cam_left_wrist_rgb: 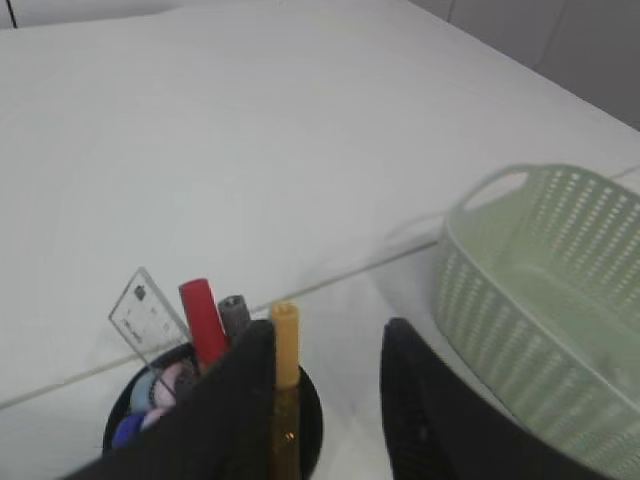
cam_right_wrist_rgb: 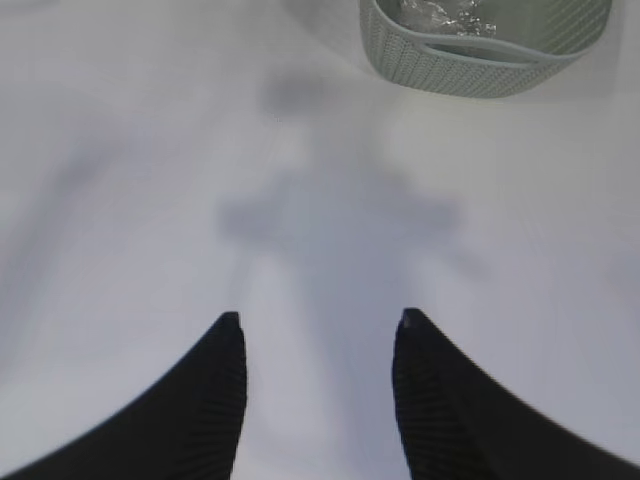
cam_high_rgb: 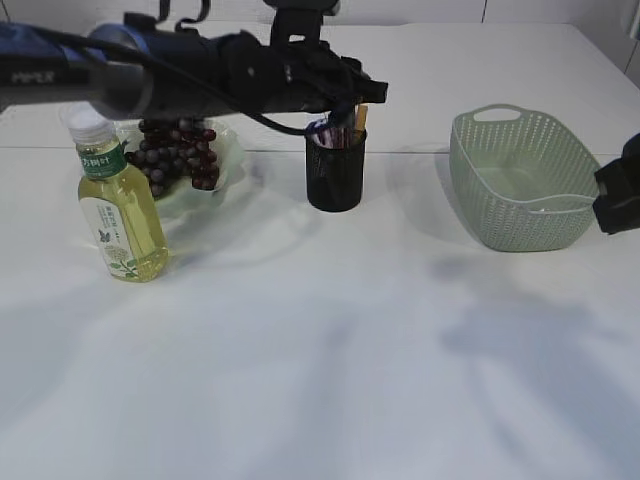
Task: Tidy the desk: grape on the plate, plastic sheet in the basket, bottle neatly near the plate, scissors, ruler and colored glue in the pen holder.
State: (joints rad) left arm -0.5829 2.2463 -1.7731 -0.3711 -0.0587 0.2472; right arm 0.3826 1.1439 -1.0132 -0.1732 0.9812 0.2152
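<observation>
Nearest to you, the white tabletop (cam_high_rgb: 320, 380) lies bare apart from soft shadows. A little further back on your left stands the clear plastic bottle of yellow drink with a white cap and green label (cam_high_rgb: 117, 210), upright, just in front of the pale green plate (cam_high_rgb: 222, 150). The bunch of dark red grapes (cam_high_rgb: 178, 152) lies on that plate, partly behind the bottle's neck.

At the middle of the table stands the black mesh pen holder (cam_high_rgb: 335, 170). Your left gripper (cam_left_wrist_rgb: 330, 350) hangs directly over it, jaws parted. From the left wrist camera, an amber-yellow glue stick (cam_left_wrist_rgb: 285, 345) stands upright in the holder, just beside the inner face of one finger (cam_left_wrist_rgb: 240, 400); the gap on its other side is open — nothing is clamped. Also in the holder are a clear plastic ruler (cam_left_wrist_rgb: 148, 315), a red-capped stick (cam_left_wrist_rgb: 202, 320) and a grey-capped one (cam_left_wrist_rgb: 235, 316); the blue and pale shapes lower in the cup are too blurred to name.

On your right sits the sage-green perforated plastic basket (cam_high_rgb: 520, 180), with crinkled clear plastic sheet (cam_right_wrist_rgb: 440, 14) inside, seen from the right wrist camera. Your right gripper (cam_right_wrist_rgb: 318, 322) hovers above bare table short of the basket — fingers spread, empty.
</observation>
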